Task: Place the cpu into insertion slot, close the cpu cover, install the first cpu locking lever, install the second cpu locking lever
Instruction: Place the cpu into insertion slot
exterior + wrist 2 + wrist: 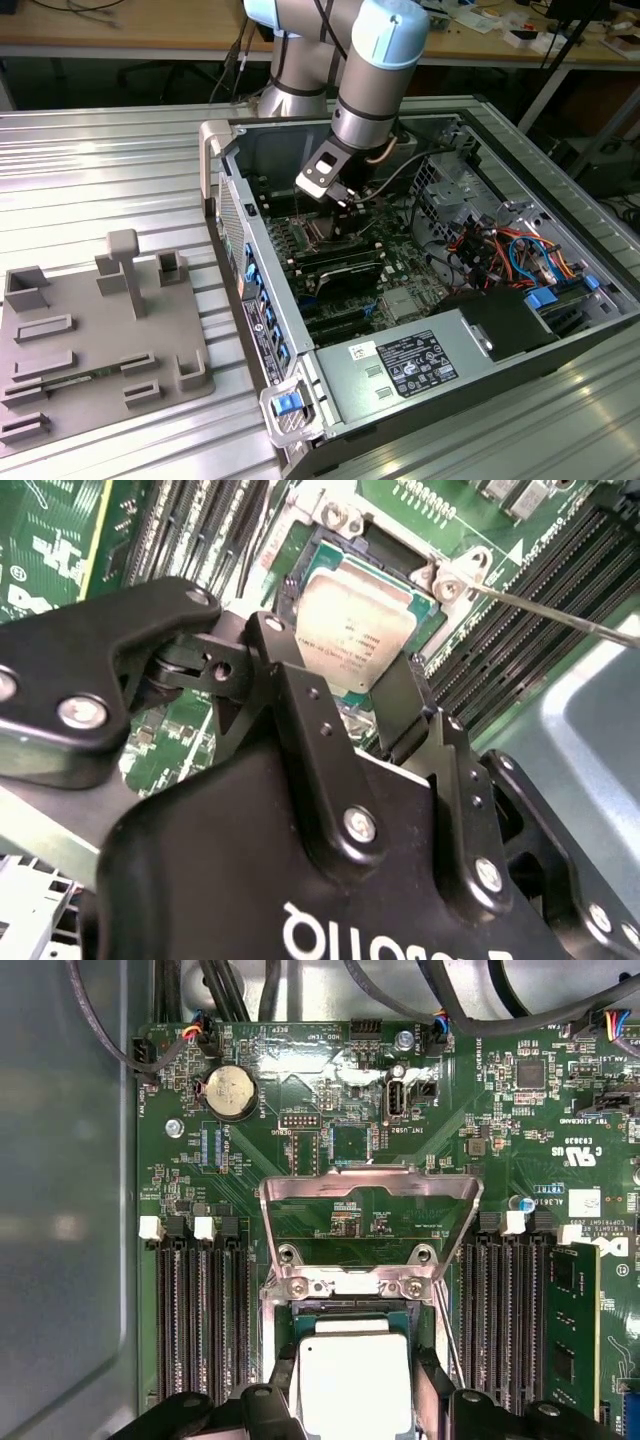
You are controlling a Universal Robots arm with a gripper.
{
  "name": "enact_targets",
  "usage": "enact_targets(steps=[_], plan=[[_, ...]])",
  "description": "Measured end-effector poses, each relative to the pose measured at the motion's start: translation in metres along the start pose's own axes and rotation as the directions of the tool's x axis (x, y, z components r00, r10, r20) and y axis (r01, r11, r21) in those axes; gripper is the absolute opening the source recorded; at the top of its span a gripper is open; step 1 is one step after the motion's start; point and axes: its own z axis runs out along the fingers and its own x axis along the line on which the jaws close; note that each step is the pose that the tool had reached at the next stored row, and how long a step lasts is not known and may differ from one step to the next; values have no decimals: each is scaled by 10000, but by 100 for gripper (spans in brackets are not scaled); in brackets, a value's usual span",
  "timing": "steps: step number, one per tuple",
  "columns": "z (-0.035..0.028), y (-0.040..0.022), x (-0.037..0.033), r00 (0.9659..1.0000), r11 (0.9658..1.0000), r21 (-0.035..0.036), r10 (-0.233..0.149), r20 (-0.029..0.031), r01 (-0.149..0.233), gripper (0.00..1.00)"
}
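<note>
The cpu, silver-topped with a green edge, sits low over the insertion slot, whose dark socket and metal rim show just beyond it. My gripper straddles the chip, one black finger against each side. In the second wrist view the gripper and the cpu appear the same way. The cpu cover stands swung up on its hinge, its window open. A thin wire locking lever angles away from the socket. In the exterior view the gripper is down inside the open computer case.
Black memory slots flank the socket on both sides, with a green memory stick in one. A coin battery lies beyond the cover. The white-labelled grey box and coloured cables fill the case's end. A grey fixture plate lies outside.
</note>
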Motion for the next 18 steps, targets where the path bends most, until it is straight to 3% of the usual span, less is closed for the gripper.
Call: enact_targets(steps=[8,18], plan=[[1,0,-16,9999,9999,2,109,-54,-109,55],[1,1,-28,9998,9998,5,210,-56,-210,55]])
